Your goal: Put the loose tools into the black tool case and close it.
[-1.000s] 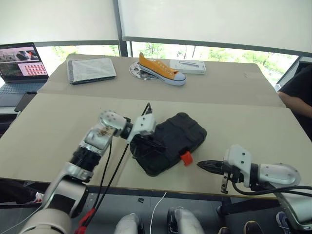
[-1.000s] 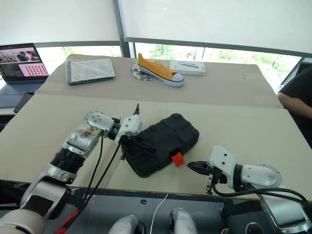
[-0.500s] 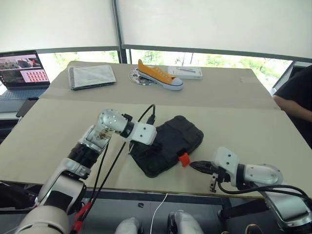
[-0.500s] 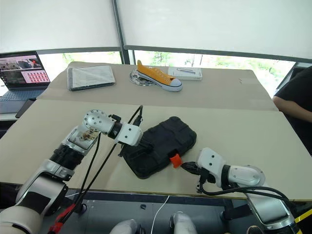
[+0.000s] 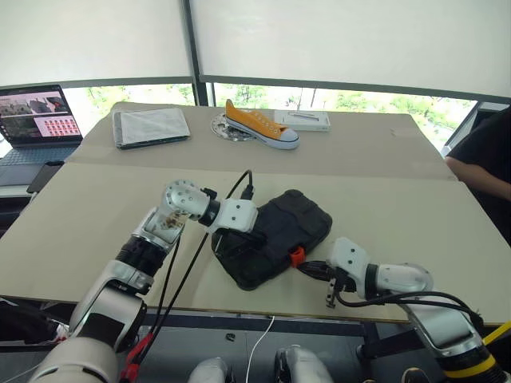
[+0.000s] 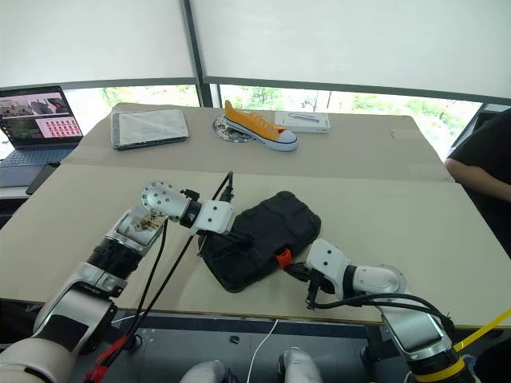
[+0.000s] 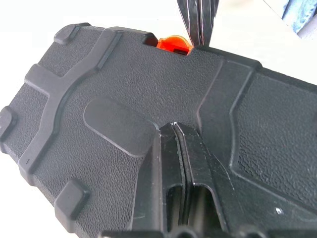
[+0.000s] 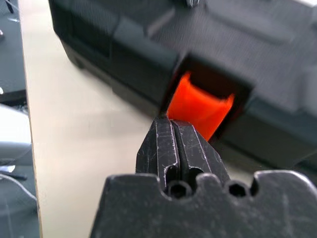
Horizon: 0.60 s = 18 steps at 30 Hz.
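The black tool case [image 5: 302, 217] lies with its lid up on the tan table, its orange latch [image 5: 297, 255] facing the front edge. My left gripper [image 7: 173, 127] is shut, and its tips rest on the textured lid near the lid's middle. My right gripper [image 8: 171, 125] is shut too, with its tips right at the orange latch [image 8: 198, 105]. From the head it shows just right of the latch [image 5: 310, 267], and its black fingers [image 7: 197, 24] also appear in the left wrist view beside the latch [image 7: 173, 43]. The loose tools are out of view.
At the back of the table lie an orange sneaker [image 5: 259, 124], a white box [image 5: 302, 120] and a grey folder [image 5: 152, 125]. A laptop [image 5: 32, 116] stands far left. A person [image 5: 487, 167] sits at the right edge. Black cables [image 5: 190, 257] hang by my left arm.
My right gripper has moved left and down along the table's front edge until its tips reached the orange latch. My left wrist has rolled while its tips stayed on the lid.
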{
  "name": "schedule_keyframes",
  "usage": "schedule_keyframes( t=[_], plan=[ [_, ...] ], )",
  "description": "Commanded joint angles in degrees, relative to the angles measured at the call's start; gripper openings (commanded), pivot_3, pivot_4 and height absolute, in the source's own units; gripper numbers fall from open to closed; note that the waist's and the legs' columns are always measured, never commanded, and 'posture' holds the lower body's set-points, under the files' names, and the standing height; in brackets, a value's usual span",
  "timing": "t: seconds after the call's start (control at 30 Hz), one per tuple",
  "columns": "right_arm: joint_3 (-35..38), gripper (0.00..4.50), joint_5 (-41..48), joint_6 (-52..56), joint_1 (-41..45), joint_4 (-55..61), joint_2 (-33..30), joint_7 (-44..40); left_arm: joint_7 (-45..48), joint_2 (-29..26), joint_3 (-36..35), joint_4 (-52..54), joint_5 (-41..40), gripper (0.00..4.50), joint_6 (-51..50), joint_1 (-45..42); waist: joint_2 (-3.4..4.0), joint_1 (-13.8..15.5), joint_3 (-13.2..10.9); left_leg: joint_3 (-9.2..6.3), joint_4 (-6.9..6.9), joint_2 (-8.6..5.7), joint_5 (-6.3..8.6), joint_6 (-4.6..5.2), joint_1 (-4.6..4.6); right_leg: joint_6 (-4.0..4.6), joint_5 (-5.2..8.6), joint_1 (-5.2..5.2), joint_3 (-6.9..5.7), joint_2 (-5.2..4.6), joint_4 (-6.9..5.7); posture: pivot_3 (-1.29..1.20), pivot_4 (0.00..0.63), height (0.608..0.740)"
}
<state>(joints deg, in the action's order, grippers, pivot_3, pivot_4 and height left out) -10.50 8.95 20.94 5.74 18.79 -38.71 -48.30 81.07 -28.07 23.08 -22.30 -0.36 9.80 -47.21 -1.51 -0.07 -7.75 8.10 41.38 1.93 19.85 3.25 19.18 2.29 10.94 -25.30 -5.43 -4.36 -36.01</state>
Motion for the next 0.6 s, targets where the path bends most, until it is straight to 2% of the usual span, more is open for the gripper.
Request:
schedule_keyframes(
  t=[0.03, 0.13, 0.27, 0.37, 0.6],
  plan=[
    [3.9, 0.00, 3.4, 1.3, 0.8, 3.3, -0.1, -0.2, 0.8, -0.5, 2.2, -2.3, 2.5, 0.07, -0.9, 1.7, 0.02, 0.1, 0.0, 0.00, -0.04, 0.00, -0.01, -0.01, 0.00, 0.01, 0.00, -0.05, 0.00, -0.01, 0.00, 0.00, 0.150, 0.733],
    [8.0, 0.00, 10.6, 4.8, 0.2, 8.8, -0.7, -2.5, 0.6, -0.4, 2.0, -2.4, 2.6, 0.07, -0.7, 1.8, 0.01, 0.2, 0.0, -0.02, -0.05, 0.00, -0.22, -0.39, 0.02, 0.03, 0.01, -0.21, -0.01, 0.02, 0.02, 0.00, 0.150, 0.733],
    [10.9, 0.00, 16.3, 11.0, 2.7, 13.2, -1.0, -1.7, 0.4, -0.2, 1.9, -2.7, 2.8, 0.07, -0.3, 1.8, 0.01, 0.1, 0.0, -0.02, -0.07, 0.00, -0.22, -0.37, 0.07, 0.03, 0.01, -0.21, 0.01, 0.03, 0.04, 0.00, 0.150, 0.733],
    [9.1, 0.00, 15.0, 12.6, 4.9, 12.7, -1.2, -0.4, 0.2, 0.0, 2.0, -3.1, 2.9, 0.07, 0.0, 1.7, 0.01, 0.3, 0.0, -0.06, -0.08, 0.00, 0.00, 0.01, 0.05, 0.03, 0.01, -0.23, -0.05, 0.00, 0.09, 0.00, 0.150, 0.733],
    [4.5, 0.00, 9.6, 11.3, 5.3, 8.2, -2.3, 0.8, 0.0, 0.5, 1.9, -3.4, 2.9, 0.07, 0.2, 1.3, 0.01, 0.6, 0.0, -0.04, -0.07, -0.03, 0.02, 0.04, 0.10, 0.03, 0.01, -0.28, -0.07, -0.02, 0.14, 0.00, 0.150, 0.733]
  ],
)
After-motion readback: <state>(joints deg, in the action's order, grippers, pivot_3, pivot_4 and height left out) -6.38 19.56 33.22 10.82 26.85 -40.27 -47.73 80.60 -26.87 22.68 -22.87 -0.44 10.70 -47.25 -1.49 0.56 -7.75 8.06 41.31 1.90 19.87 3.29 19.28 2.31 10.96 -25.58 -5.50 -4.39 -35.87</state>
